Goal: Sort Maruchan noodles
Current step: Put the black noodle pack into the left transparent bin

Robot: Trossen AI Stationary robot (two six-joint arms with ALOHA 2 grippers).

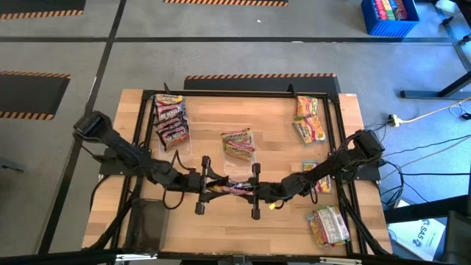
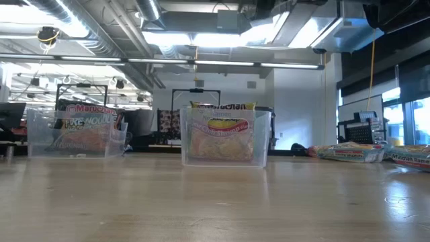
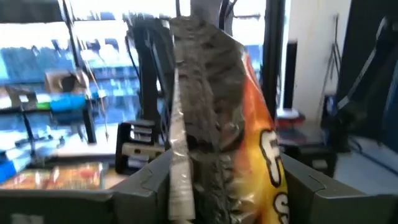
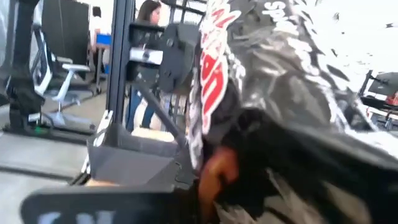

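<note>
One Maruchan noodle packet (image 1: 229, 188), dark with orange and a silvery sealed edge, hangs above the table's near middle between my two grippers. My left gripper (image 1: 212, 185) comes at it from the left and is part open around it. From the right, my right gripper (image 1: 245, 189) meets the same packet, which fills the right wrist view (image 4: 267, 81). A clear tray at the far left (image 1: 171, 121) holds dark red packets standing on edge. A second clear tray (image 1: 239, 145) in the middle holds yellow ones. Neither gripper shows in the low view. My left gripper has the packet between its two parted fingers (image 3: 146, 183), which lie about level and come from the table's left. They are on its end beside the silvery sealed edge (image 3: 180, 155). The packet stands on edge, lifted clear of the table. My right gripper is on the packet's opposite end (image 1: 239, 189), coming level from the table's right. The packet itself covers the fingers in the right wrist view, so the part and the kind of hold do not show.
Loose packets lie along the table's right side: at the far right (image 1: 309, 119), mid right (image 1: 318, 179) and near right (image 1: 328, 225). A black frame (image 1: 243, 93) borders the tabletop. Bare wood lies between the trays and in front of them.
</note>
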